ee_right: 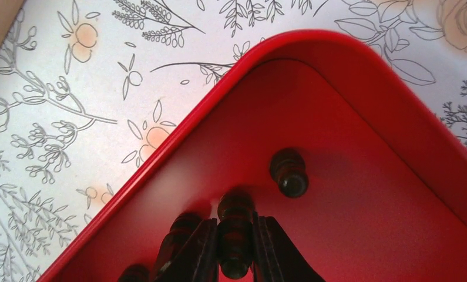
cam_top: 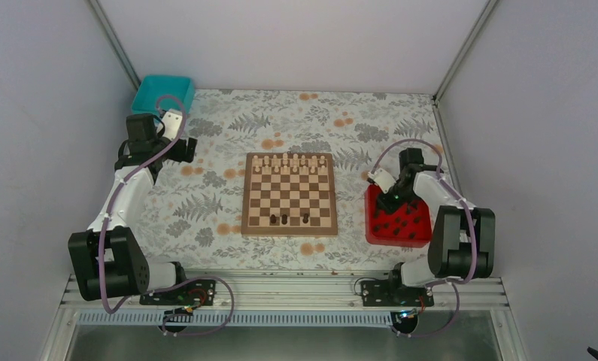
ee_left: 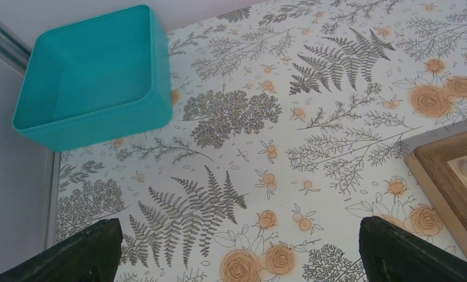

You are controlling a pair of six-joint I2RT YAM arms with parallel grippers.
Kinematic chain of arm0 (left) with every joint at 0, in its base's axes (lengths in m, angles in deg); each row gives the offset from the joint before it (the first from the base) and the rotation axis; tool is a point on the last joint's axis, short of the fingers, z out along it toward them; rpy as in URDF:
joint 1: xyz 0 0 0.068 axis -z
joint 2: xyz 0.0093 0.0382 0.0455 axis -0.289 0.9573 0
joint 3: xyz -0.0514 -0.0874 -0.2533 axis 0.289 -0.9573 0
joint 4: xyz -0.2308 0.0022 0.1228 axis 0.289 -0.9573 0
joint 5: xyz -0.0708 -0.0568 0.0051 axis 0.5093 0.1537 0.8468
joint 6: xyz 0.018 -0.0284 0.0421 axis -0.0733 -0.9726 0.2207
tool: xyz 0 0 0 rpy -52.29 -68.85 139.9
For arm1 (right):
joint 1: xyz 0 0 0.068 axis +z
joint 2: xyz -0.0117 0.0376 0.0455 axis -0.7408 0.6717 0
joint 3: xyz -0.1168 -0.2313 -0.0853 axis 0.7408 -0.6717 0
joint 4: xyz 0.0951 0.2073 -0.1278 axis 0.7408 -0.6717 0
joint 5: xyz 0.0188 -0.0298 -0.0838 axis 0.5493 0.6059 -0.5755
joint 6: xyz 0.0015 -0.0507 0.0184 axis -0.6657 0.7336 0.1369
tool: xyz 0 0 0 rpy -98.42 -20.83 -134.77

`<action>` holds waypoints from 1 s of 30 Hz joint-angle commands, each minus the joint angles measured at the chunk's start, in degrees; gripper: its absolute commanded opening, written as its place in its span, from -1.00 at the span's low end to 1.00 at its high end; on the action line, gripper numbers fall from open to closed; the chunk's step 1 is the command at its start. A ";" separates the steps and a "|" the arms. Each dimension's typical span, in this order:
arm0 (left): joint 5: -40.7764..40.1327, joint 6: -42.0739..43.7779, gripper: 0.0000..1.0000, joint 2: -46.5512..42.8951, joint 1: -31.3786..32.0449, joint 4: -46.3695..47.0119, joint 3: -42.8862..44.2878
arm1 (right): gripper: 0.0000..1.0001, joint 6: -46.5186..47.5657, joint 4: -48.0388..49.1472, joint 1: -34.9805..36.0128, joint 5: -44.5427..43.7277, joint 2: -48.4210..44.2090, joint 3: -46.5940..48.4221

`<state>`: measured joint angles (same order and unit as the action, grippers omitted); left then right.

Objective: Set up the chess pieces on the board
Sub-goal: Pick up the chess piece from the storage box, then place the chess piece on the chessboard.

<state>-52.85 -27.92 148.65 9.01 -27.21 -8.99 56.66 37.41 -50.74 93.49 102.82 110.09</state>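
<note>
The wooden chessboard (cam_top: 289, 194) lies mid-table, with pale pieces on its two far rows and three dark chess pieces (cam_top: 283, 219) on its near row. Several more dark pieces lie in the red tray (cam_top: 377, 232) at the right. My right gripper (ee_right: 235, 247) is inside the tray's far left corner, shut on a dark piece (ee_right: 235, 226) that stands on the tray floor (ee_right: 360, 235). Other dark pieces (ee_right: 288, 170) stand beside it. My left gripper (ee_left: 237, 258) is open and empty above the tablecloth left of the board; the board's corner (ee_left: 448, 182) shows at the right of the left wrist view.
A teal bin (cam_top: 162, 95) sits at the table's far left corner, also in the left wrist view (ee_left: 93, 76). The floral tablecloth (cam_top: 205, 203) covers the table. White walls enclose the left, right and back.
</note>
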 commanded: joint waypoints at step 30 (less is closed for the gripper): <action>1.66 -0.39 1.00 -1.04 -0.51 -0.03 0.94 | -0.71 -2.56 -20.72 52.43 -3.72 34.32 65.25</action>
<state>-51.84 -28.11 148.21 8.77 -27.21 -8.97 52.48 20.19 -2.02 88.18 133.55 170.97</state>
